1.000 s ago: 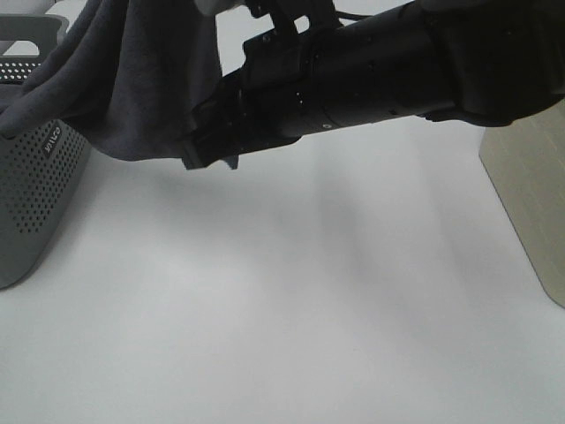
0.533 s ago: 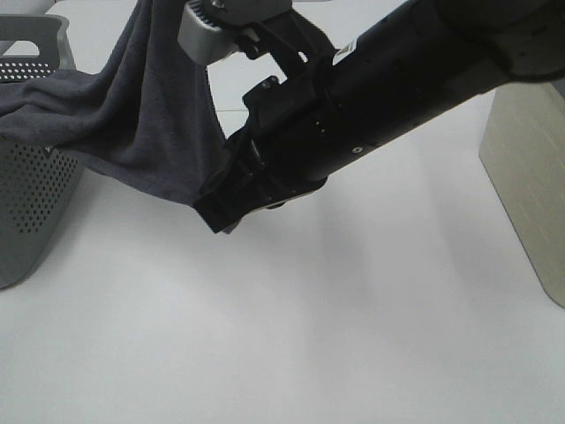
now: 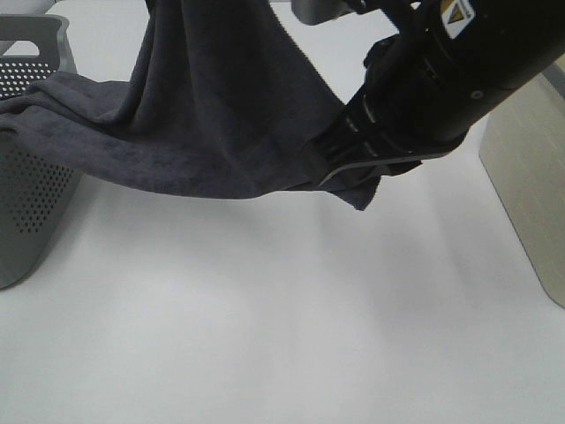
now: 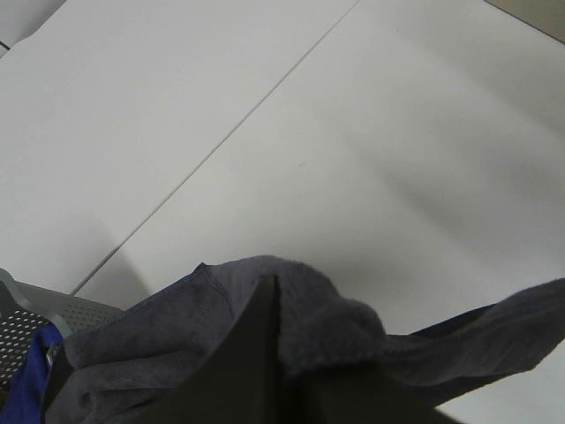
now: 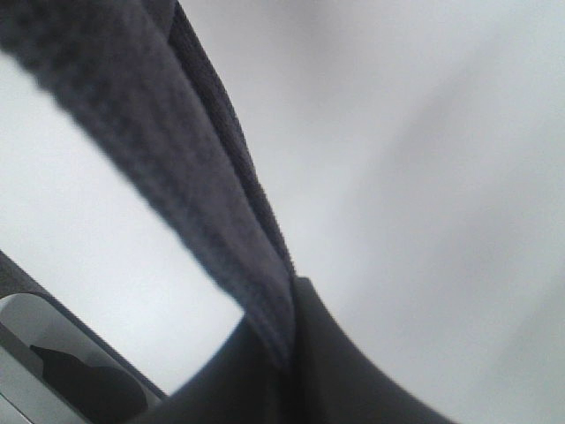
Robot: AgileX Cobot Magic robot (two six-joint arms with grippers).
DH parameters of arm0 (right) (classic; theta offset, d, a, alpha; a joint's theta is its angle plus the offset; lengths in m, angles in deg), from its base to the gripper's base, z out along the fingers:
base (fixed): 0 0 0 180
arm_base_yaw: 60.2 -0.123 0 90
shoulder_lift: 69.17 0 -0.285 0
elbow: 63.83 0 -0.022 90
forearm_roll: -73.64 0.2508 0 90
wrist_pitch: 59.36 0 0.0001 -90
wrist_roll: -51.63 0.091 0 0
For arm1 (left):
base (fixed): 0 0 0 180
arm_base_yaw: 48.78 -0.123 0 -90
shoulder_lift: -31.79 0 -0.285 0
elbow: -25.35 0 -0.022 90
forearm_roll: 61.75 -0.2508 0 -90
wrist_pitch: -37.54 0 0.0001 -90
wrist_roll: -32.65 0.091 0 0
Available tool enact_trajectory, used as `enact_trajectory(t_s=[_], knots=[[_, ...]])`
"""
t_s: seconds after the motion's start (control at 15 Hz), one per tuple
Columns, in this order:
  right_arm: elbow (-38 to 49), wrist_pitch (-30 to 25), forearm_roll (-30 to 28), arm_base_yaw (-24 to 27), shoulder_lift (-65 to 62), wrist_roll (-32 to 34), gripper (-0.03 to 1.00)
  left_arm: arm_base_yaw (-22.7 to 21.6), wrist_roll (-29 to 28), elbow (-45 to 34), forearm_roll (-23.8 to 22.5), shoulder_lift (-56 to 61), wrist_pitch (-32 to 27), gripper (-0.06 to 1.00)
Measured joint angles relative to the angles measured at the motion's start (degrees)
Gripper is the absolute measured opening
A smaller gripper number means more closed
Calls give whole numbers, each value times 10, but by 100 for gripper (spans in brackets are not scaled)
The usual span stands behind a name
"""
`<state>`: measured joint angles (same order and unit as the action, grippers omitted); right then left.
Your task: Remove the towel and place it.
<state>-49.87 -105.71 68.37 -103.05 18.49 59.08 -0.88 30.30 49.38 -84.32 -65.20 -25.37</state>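
The dark charcoal towel point(image 3: 212, 115) hangs in the air, one end still draped over the grey perforated basket point(image 3: 26, 185) at the left. It rises out of the top of the exterior view and stretches right to my right gripper point(image 3: 334, 172), which is shut on its lower corner. The right wrist view shows the towel's edge point(image 5: 203, 177) pinched in that gripper point(image 5: 290, 331). In the left wrist view my left gripper point(image 4: 269, 340) is shut on a bunched fold of the towel point(image 4: 335, 327), high above the table. The left gripper is out of the exterior view.
A blue cloth point(image 4: 22, 375) lies in the basket point(image 4: 53, 309) under the towel. A beige, box-like container point(image 3: 530, 177) stands at the right edge. White table point(image 3: 265, 318) lies below the towel.
My right arm has swung right with the towel corner, spreading the towel wide. The towel still hangs across the basket.
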Motion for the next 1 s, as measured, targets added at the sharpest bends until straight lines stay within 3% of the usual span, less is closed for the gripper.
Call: enact_trajectory(t_s=[0.27, 0.4, 0.53, 0.73, 1.0], knots=[[-50, -63, -73, 0, -21, 32, 2, 0, 0, 0, -4, 0, 22, 0], [-123, -106, -157, 0, -21, 35, 2, 0, -5, 0, -31, 0, 77, 0], [-159, -119, -199, 0, -22, 29, 2, 0, -9, 0, -51, 0, 109, 0], [-226, -116, -277, 0, -22, 7, 2, 0, -48, 0, -158, 0, 220, 0], [-288, -50, -387, 0, -23, 11, 2, -1, -208, 0, -350, 0, 320, 0]])
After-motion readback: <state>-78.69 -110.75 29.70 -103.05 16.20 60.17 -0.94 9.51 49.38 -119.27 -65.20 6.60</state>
